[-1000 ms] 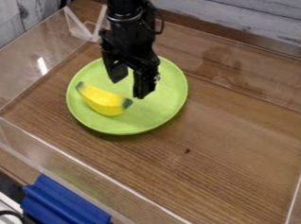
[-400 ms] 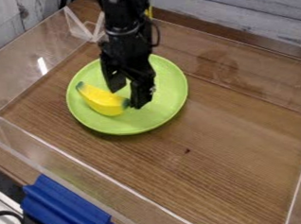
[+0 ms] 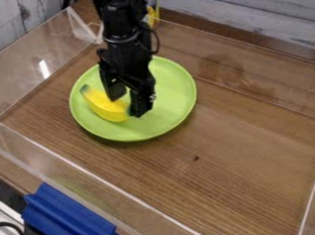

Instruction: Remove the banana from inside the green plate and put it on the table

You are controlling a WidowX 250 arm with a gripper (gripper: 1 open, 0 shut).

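Note:
The yellow banana (image 3: 102,105) lies in the left half of the lime-green plate (image 3: 173,109), which rests on the brown wood-grain table (image 3: 230,175). My black gripper (image 3: 124,97) reaches down from above and hangs right over the banana, open, with one finger at the banana's middle and the other to its right over the plate's centre. The right end of the banana is hidden behind the fingers. Whether the fingers touch the banana I cannot tell.
Clear acrylic walls (image 3: 25,67) border the table on all sides. A blue ribbed object (image 3: 67,224) sits at the front left corner. Bare wood stretches to the right and in front of the plate.
The gripper has shifted left and lower, from the plate's middle to directly over the banana, staying open. The banana and the plate have not moved.

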